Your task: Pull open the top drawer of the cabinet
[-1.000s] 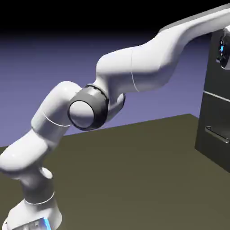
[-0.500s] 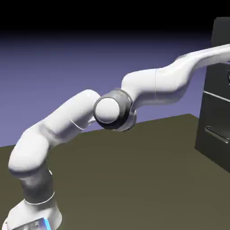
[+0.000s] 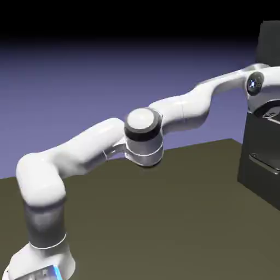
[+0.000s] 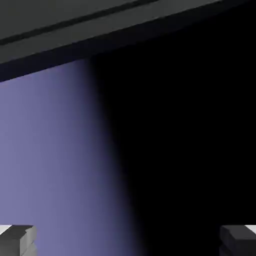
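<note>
Arm of the white Franka robot (image 3: 98, 145) stretched low and long from its base at the lower left of the exterior view, reaching rightward to the tall, boxy, dark charcoal-black cabinet (image 3: 261, 164) at the right edge of the olive-brown desk (image 3: 164, 219). Wrist section with a round blue-lit cap sits against the upper part of the cabinet front; the hand itself runs off the picture's right edge there, so the end effector cannot be seen from outside.

Top drawer — the uppermost dark charcoal flat front — lies behind the wrist in the exterior view and cannot be picked out; whether it is shut or drawn out is not readable. A lower drawer front with a dark bar handle (image 3: 262, 162) shows beneath the wrist, flush with the cabinet.

Hand view: end effector (image 4: 128, 240) open — its two small grey fingertips (image 4: 17, 240) stand far apart at the bottom corners, nothing between them. A dark grey slab with a thin groove crosses the top at a slant; below it, blue-violet backdrop on the left, black on the right.
</note>
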{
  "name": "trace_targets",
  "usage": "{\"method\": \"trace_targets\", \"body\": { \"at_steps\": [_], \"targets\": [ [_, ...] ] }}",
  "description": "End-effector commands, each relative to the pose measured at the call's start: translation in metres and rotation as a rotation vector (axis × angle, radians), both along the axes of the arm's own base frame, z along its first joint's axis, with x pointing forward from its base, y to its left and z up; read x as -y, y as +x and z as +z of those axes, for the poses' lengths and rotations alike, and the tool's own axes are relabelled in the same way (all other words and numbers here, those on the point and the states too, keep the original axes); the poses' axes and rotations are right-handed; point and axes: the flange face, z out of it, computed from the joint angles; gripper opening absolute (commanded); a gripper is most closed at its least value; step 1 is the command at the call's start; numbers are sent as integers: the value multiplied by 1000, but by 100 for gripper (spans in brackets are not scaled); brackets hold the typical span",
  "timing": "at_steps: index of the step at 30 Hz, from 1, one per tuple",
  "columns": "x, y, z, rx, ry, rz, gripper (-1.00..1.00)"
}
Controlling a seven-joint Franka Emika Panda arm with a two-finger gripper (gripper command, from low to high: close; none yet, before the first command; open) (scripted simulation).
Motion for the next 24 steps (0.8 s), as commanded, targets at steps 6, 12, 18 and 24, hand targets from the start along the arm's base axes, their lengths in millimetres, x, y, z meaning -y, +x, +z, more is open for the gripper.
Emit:
{"method": "trace_targets", "body": {
  "at_steps": [6, 12, 18, 24],
  "targets": [
    [-151, 18, -19, -35, -177, 169, 0],
    [-170, 14, -20, -35, -199, 190, -100],
    [-171, 0, -22, -38, -199, 191, -100],
    [-170, -23, -22, -37, -199, 191, -100]
  ]
}}
